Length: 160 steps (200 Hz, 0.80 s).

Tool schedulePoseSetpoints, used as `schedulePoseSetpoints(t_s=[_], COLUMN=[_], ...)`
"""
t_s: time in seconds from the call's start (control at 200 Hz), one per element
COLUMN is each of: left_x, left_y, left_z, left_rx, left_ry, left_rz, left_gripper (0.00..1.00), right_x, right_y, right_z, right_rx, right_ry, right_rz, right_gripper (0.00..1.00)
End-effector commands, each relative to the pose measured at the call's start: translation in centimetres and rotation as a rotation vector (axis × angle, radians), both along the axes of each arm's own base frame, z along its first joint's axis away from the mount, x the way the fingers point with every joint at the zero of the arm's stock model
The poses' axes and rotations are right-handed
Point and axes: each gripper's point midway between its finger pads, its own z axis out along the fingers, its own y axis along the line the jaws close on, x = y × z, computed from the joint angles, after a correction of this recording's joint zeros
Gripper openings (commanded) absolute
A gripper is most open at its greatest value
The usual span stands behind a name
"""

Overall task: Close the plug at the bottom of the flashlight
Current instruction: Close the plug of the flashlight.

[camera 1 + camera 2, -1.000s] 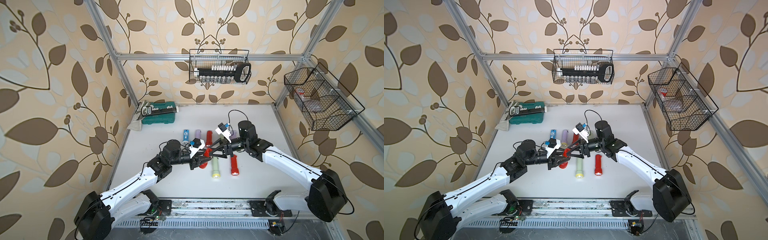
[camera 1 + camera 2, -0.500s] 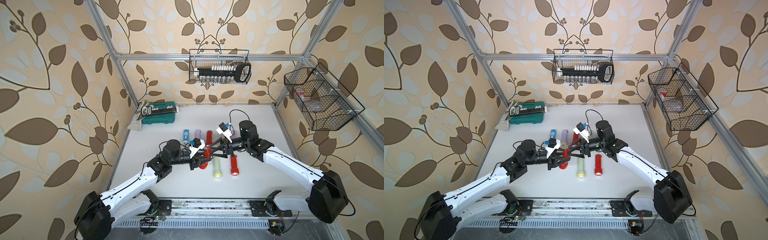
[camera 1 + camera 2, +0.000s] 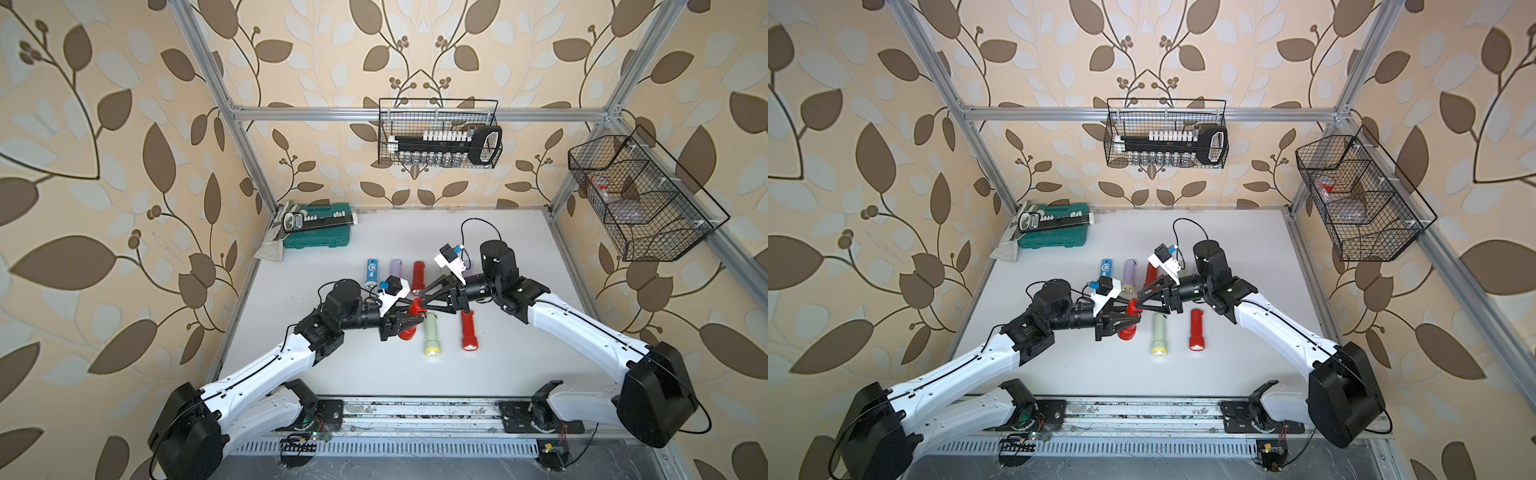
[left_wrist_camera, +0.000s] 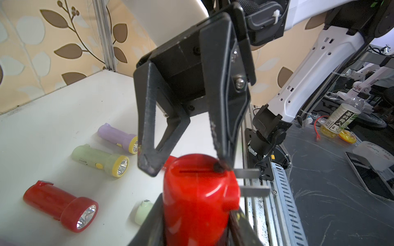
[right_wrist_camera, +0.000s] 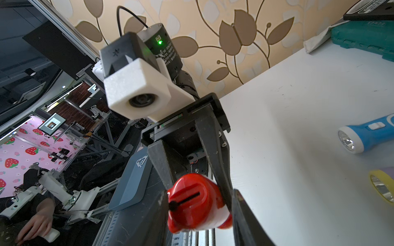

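A teal tool case (image 3: 320, 241) is lying at the upper left of the surface (image 3: 498, 374). The centre wire basket (image 3: 386, 124) is holding a socket set (image 3: 440, 143), and the right wire basket (image 3: 665, 237) is holding small, unclear items. Reaching from lower left, the left tool (image 3: 415, 320) is clamping the red flashlight (image 4: 198, 191) mid-frame, its plug prongs (image 4: 249, 170) sticking out. From the right, the right tool (image 3: 420, 302), jaws part-open, is straddling its bottom end.

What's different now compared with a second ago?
Hardly anything. The right end effector seems to have narrowed its jaws slightly at the tail of the red flashlight, one fingertip touching its end. The left end effector still grips that flashlight, and the loose flashlights lie unmoved.
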Motion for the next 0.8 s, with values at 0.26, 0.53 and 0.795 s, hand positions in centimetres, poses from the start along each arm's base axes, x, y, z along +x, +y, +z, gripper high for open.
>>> schedulePoseSetpoints(t_s=[0.26, 0.53, 0.795], left_x=[-1.2, -2.3, -3.0], left_y=[-0.3, -0.1, 0.2], left_z=[6.2, 10.5, 12.7], left_rx=[-0.127, -0.215, -0.257], left_ry=[-0.123, -0.196, -0.226], left_rz=[-0.056, -0.094, -0.111], left_gripper=[0.0, 0.0, 0.0], right_x=[-0.4, -0.3, -0.1], right_y=[0.5, 1.0, 1.0], right_z=[-3.1, -3.9, -4.0], right_rx=[-0.051, -0.031, -0.029], right_ry=[0.066, 0.098, 0.093], right_rz=[0.025, 0.032, 0.031], right_gripper=[0.31, 0.19, 0.06])
